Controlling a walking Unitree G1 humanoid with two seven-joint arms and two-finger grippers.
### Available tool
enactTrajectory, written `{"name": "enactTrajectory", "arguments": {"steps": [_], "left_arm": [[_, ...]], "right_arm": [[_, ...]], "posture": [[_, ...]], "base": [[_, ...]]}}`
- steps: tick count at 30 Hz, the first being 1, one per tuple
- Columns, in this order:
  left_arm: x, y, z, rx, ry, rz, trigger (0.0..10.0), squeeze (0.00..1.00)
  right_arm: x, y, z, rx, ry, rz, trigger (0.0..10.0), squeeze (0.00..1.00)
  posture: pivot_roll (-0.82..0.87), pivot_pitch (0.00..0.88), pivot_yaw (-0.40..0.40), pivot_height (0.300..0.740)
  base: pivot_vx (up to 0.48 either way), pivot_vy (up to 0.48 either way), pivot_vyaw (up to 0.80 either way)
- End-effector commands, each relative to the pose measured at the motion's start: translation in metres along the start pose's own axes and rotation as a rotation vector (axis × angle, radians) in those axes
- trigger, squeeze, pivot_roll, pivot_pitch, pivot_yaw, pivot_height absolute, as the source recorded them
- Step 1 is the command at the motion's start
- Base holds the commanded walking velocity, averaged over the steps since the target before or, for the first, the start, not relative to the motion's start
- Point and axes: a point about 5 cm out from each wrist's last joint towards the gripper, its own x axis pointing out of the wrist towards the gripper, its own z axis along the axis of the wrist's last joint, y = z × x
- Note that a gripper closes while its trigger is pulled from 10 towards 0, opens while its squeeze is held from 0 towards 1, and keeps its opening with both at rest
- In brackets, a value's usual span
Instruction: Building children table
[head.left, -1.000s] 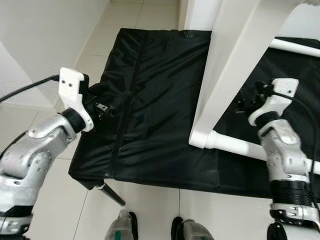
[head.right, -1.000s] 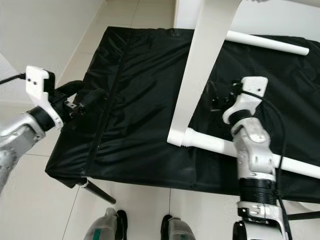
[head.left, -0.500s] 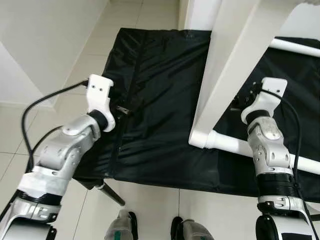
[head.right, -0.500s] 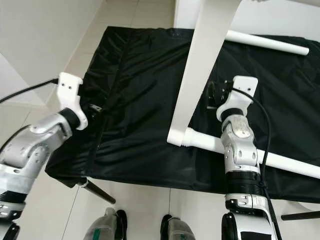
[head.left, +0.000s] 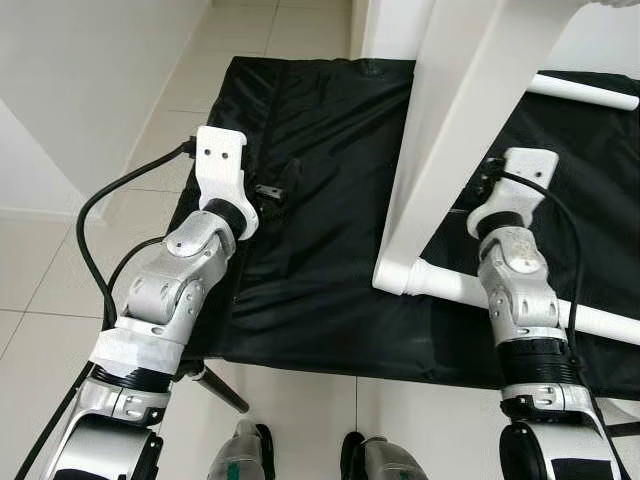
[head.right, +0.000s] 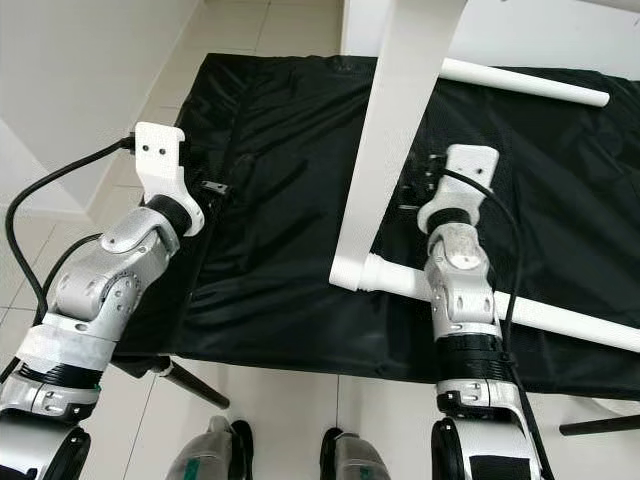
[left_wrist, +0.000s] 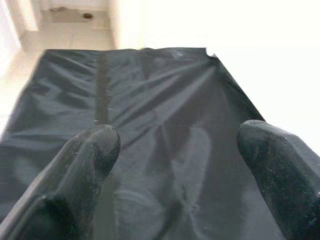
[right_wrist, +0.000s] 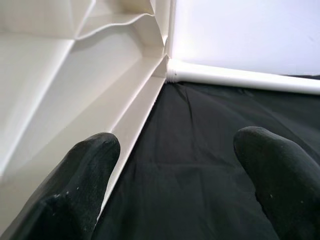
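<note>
Apparently mid-reach, the left gripper (left_wrist: 175, 165) and right gripper (right_wrist: 172, 170) hover wide open and empty over the black fabric surface (head.left: 320, 250), where the tilted white plastic tabletop (head.left: 470, 110) and its 2 white tube legs (head.left: 470, 290) await a firm grasp.

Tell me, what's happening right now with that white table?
Both grippers open: left gripper over the black fabric mat, right gripper beside the white plastic children's table, not gripping. White tube leg attached. Nothing in the way.
</note>
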Motion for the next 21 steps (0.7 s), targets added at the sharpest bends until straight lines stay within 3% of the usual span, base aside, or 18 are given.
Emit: {"name": "enactTrajectory", "arguments": {"steps": [1, 5, 9, 21], "left_arm": [[0.000, 0.001, -0.001, 0.018, -0.002, 0.056, 10.0, 0.00], [-0.002, -0.014, 0.000, 0.009, -0.013, -0.015, 10.0, 0.00], [-0.007, -0.018, -0.002, 0.039, -0.014, -0.061, 10.0, 0.00], [-0.011, -0.006, 0.001, 0.051, -0.035, 0.019, 10.0, 0.00]], "right_arm": [[0.001, 0.001, -0.002, -0.006, -0.001, 0.003, 10.0, 0.00], [0.002, 0.001, 0.000, -0.012, -0.009, -0.001, 10.0, 0.00], [0.001, 0.002, -0.001, -0.014, -0.012, 0.002, 10.0, 0.00], [-0.001, 0.003, -0.003, -0.038, -0.016, 0.006, 10.0, 0.00]], "posture": [[-0.02, 0.148, 0.022, 0.740], [-0.02, 0.141, 0.019, 0.740], [-0.02, 0.138, 0.022, 0.740], [-0.01, 0.153, 0.021, 0.740]], "base": [[0.000, 0.000, 0.00], [0.000, 0.000, 0.00], [0.000, 0.000, 0.00], [0.000, 0.000, 0.00]]}}
